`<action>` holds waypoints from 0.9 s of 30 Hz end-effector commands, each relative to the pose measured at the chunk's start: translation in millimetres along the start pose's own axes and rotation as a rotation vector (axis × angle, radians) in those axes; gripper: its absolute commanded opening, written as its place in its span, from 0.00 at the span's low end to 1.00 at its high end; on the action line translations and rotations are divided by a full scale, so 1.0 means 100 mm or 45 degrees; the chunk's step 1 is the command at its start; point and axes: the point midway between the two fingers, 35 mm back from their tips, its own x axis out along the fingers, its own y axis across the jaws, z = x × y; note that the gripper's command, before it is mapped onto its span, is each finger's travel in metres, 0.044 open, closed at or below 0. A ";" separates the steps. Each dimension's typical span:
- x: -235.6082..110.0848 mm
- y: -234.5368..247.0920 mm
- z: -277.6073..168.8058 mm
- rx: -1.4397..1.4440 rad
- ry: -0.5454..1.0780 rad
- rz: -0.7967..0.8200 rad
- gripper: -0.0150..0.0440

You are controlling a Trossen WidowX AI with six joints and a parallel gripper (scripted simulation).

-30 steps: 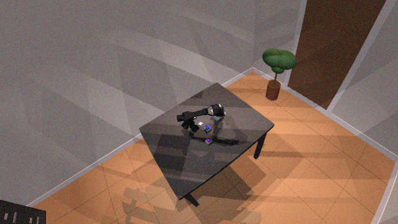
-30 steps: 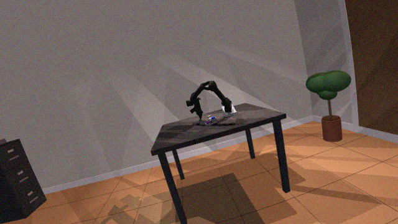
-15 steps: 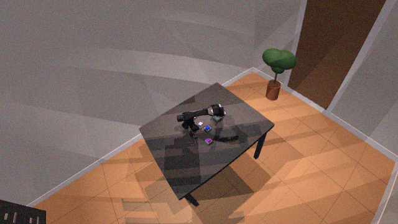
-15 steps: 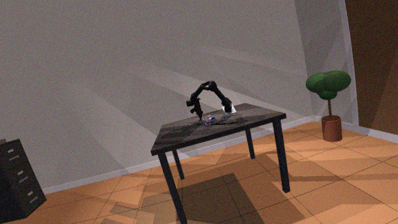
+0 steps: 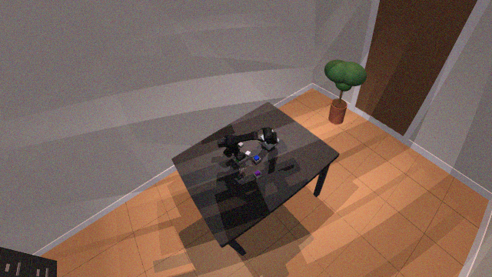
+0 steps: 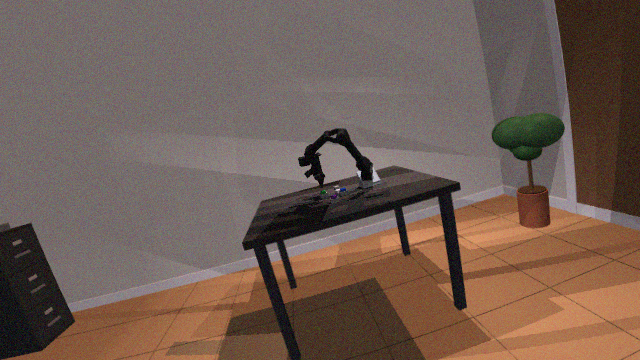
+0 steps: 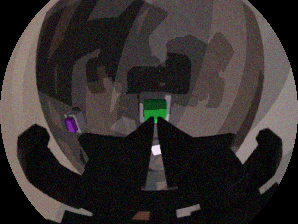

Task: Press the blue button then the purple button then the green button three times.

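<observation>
The green button [image 7: 155, 106] [image 6: 324, 192] sits on its base, mostly hidden under the hand in the top view. My gripper [image 7: 155, 120] [image 6: 321, 185] is shut, with nothing seen between its fingertips. In the wrist view the tips overlap the near edge of the green cap; in the exterior view they are a little above it. The blue button [image 5: 256, 158] [image 6: 342, 189] stands nearer the arm's base and is not seen in the wrist view. The purple button [image 5: 257, 173] [image 6: 334, 197] [image 7: 71, 124] stands off to one side, at the left in the wrist view.
One small white block [image 5: 247, 153] [image 7: 156, 150] lies between the blue button and the hand. Another pale block [image 5: 241, 145] lies close by the arm. The arm's base stands on the dark table [image 5: 307, 150] [image 6: 420, 187]. Dark shadows cross the table around the buttons.
</observation>
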 end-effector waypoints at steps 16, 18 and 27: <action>0.28 -0.01 0.00 -0.005 0.001 -0.004 0.29; 0.30 -0.01 0.00 -0.005 0.001 -0.003 0.29; 0.31 -0.01 -0.01 -0.005 0.001 -0.003 0.29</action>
